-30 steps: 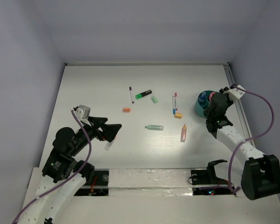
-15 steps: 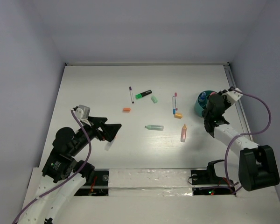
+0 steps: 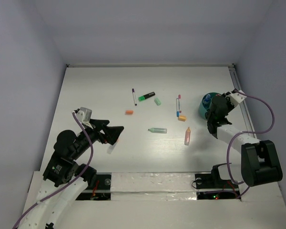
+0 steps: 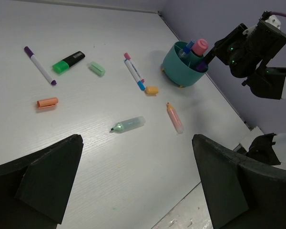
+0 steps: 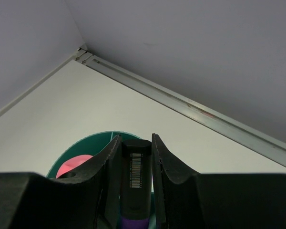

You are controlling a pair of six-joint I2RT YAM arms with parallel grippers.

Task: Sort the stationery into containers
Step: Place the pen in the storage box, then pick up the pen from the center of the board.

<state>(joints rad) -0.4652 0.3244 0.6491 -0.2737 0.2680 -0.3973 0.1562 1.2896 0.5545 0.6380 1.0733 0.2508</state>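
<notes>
One dark marker (image 5: 136, 181) sits clamped in the right jaws.

- The left arm (image 3: 69, 148) is folded low beside its base, with the forearm reaching forward and to the right.
- The left gripper (image 3: 113, 128) points towards the middle of the workspace. Its two fingers (image 4: 47, 171) are spread wide apart and there is nothing between them.
- The right arm (image 3: 236, 137) stretches forward along the right side, with the wrist turned inward to the left.
- The right gripper (image 3: 212, 108) tilts downward. Its jaws press on both sides of a black-bodied marker (image 5: 136, 162), which lies along the fingers.
</notes>
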